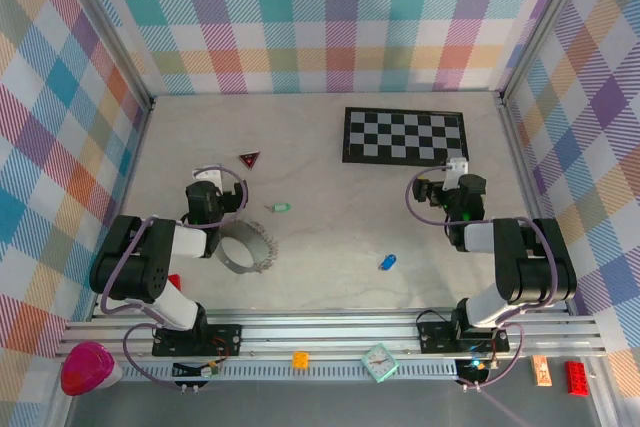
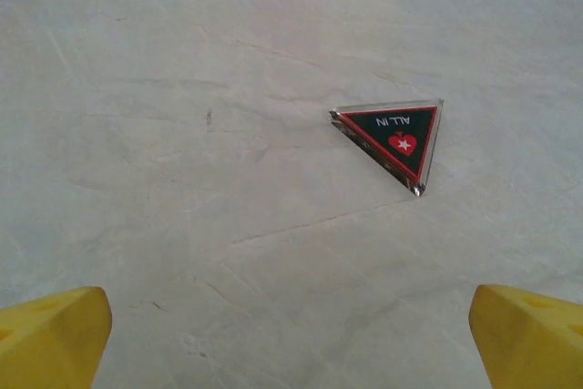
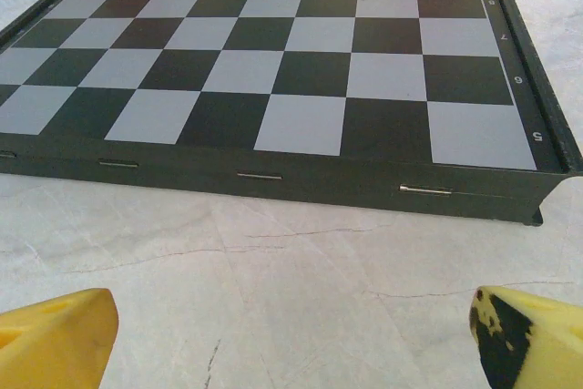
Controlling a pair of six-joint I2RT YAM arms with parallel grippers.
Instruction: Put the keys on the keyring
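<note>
Clearly spread wide on the left gripper (image 2: 291,339), yellow fingertips (image 2: 50,334) far apart at the lower corners of the wrist view, gripping nothing, hovering over bare surface just beyond the keyring (image 1: 240,265) and a little to its left. Likewise spread and empty on the right gripper (image 3: 291,339), well to the right of the keyring and somewhat farther back.

Resting as a band-like grey loop with its opening upward, short chain (image 1: 268,247) on its right rim, close beside the left arm's forearm. Just beyond the keyring and slightly right, the mint-green key (image 1: 282,208), long axis running left to right; which end is the head, too small to tell. Well to the right of the keyring and about level with it, the blue key (image 1: 387,263), long axis slanting from near-left to far-right. Both apart from the loop.

Beyond the keyring, ahead of the left fingers, the dark red triangle (image 2: 392,138), one corner toward the near edge. Far beyond and right of the keyring, the checkerboard (image 3: 273,70), lying flat.

Pale marbled table (image 1: 330,292) with hairline cracks; pastel plaid walls (image 1: 320,17) on three sides.
</note>
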